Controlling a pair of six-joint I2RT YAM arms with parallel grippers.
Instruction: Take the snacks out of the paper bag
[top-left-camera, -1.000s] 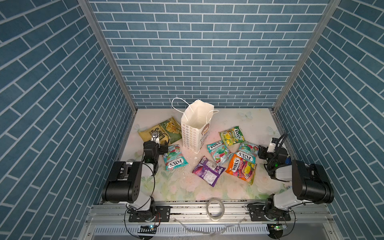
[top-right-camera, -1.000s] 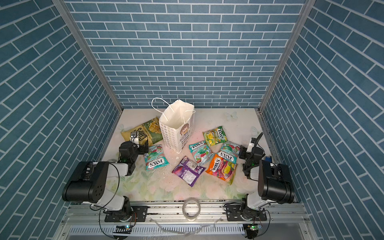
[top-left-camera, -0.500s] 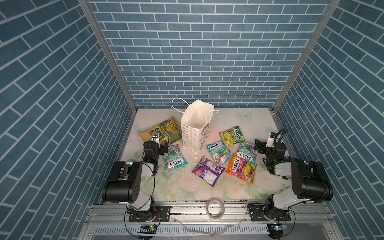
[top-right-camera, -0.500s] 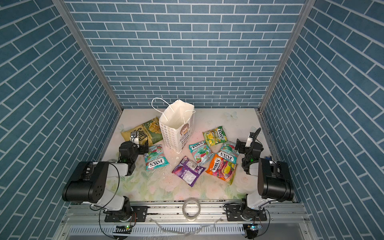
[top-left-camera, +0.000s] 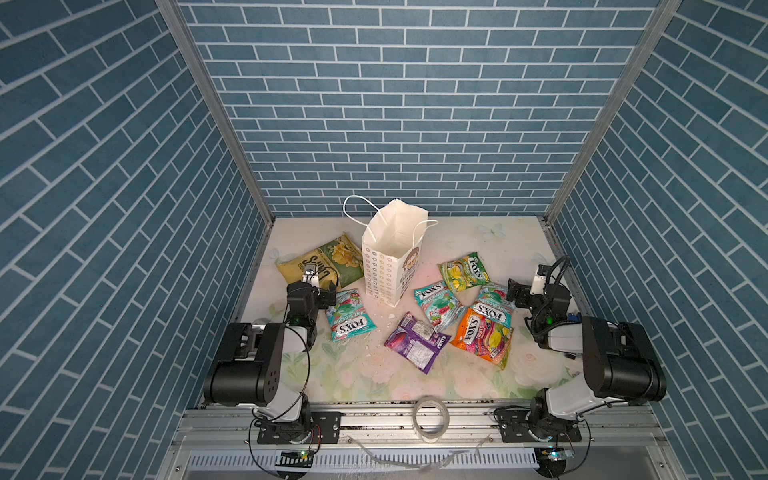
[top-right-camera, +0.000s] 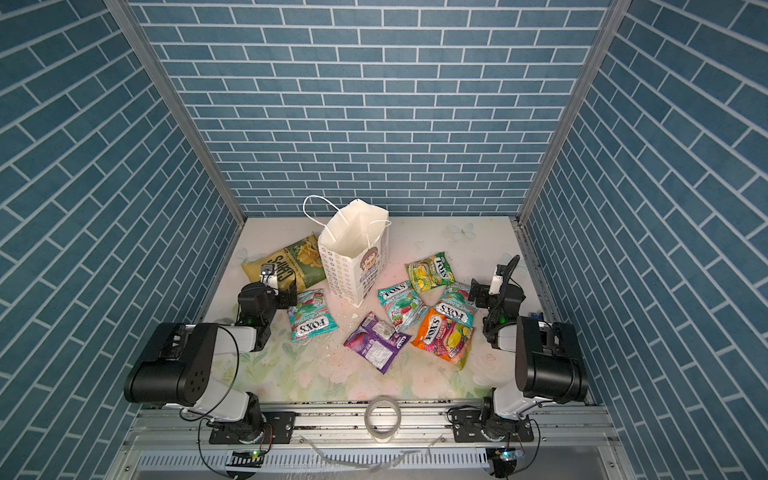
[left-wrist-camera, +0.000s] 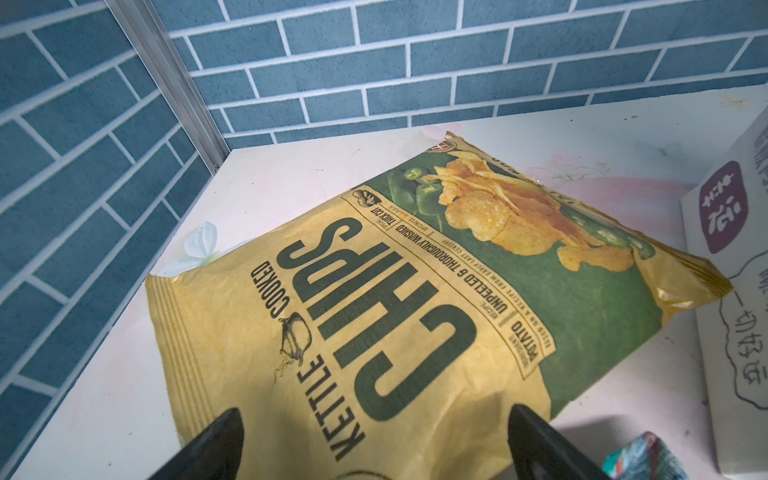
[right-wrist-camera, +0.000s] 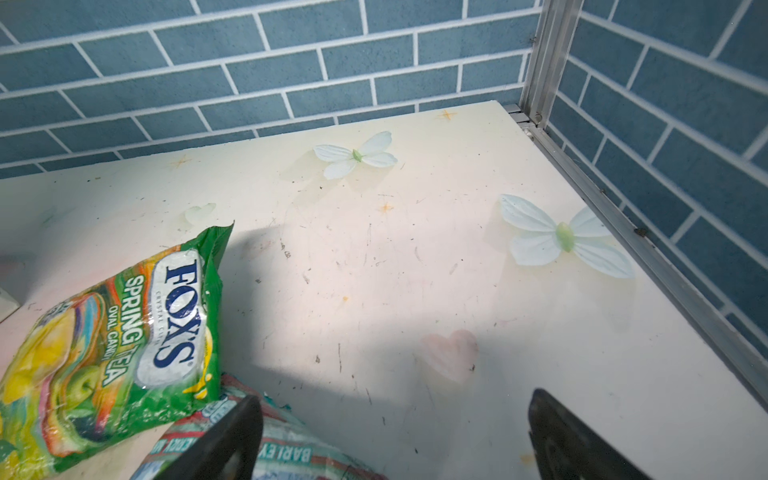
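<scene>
The white paper bag (top-left-camera: 392, 253) (top-right-camera: 353, 257) stands upright at the back middle, and only white paper shows inside its open mouth. The snacks lie flat on the table. A yellow-olive chips bag (top-left-camera: 320, 266) (left-wrist-camera: 415, 311) and a teal packet (top-left-camera: 347, 318) lie left of the bag. Right of it lie a yellow-green packet (top-left-camera: 463, 272) (right-wrist-camera: 116, 345), two teal packets (top-left-camera: 436, 303) (top-left-camera: 492, 305), an orange one (top-left-camera: 482, 336) and a purple one (top-left-camera: 415, 343). My left gripper (top-left-camera: 318, 287) (left-wrist-camera: 374, 409) hangs open over the near end of the chips bag. My right gripper (top-left-camera: 524, 291) (right-wrist-camera: 392, 397) is open and empty at the right teal packet's edge.
A clear tape roll (top-left-camera: 430, 417) rests on the front rail. A small dark blue object (top-left-camera: 573, 318) sits by the right wall behind my right arm. Blue brick walls close in the back and both sides. Crumbs dot the table near the purple packet.
My right gripper has moved a little toward the back, to the right teal packet's edge, and its jaws have spread. The left arm and the packets have not moved.
</scene>
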